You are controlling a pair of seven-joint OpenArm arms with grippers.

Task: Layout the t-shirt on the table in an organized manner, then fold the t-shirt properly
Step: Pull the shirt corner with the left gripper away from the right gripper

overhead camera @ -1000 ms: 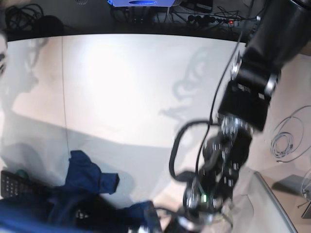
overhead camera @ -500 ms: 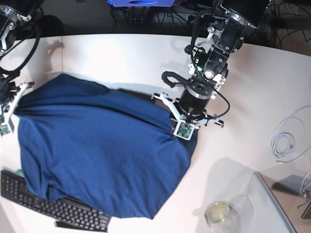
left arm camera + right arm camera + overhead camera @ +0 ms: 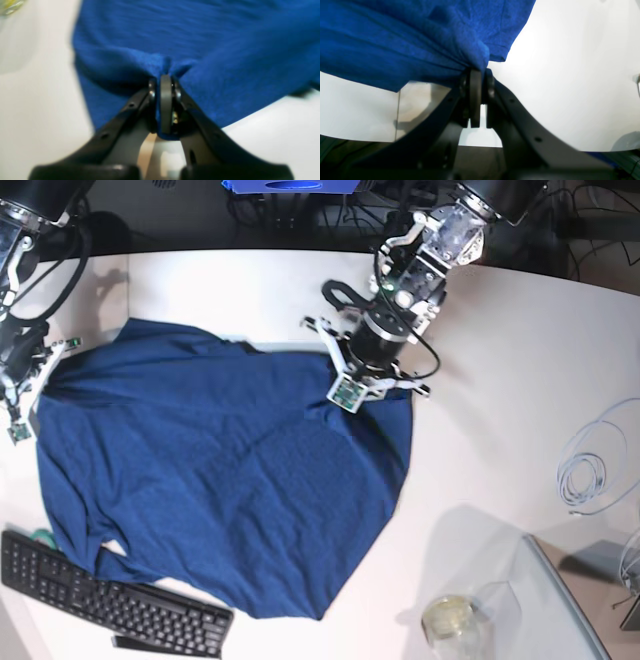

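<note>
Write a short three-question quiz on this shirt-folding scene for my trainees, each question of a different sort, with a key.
1. True or false: both claws are shut on the t-shirt.
2. What does the shirt's near edge partly cover? A) keyboard B) cable coil C) glass jar
3. Fill in: the shirt lies spread but wrinkled on the white ____.

Key: 1 true: left claw and right claw each pinch cloth. 2 A. 3 table.

Black keyboard (image 3: 110,605) bottom left, coiled white cable (image 3: 590,465) at right, clear glass jar (image 3: 452,620) near bottom
</note>
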